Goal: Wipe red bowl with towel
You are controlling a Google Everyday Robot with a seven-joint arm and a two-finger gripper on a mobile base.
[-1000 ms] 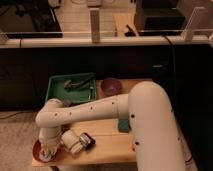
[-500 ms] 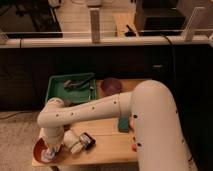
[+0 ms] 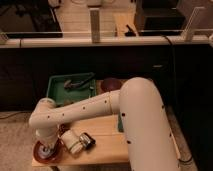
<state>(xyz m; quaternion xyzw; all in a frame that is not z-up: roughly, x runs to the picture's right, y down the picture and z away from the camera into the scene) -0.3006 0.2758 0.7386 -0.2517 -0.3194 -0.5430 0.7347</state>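
Fingers of the gripper (image 3: 46, 149) can't be made out, so I cannot tell their state; the gripper is inside the red bowl (image 3: 56, 154) on the surface (image 3: 107, 145).

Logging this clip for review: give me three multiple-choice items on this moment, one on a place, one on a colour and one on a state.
1. Where is the gripper?
A. Over the tray
B. Down at the red bowl, at the front left corner of the table
C. Raised above the railing

2. What colour is the tray behind the arm?
A. Green
B. Blue
C. Yellow

3. What state is that tray in?
A. Overturned
B. Stacked on the red bowl
C. Upright, with dark items lying in it

Answers:
1. B: the wrist bends straight down into the bowl.
2. A: its walls and floor show green.
3. C: the rim faces up and the dark shapes rest on its floor.
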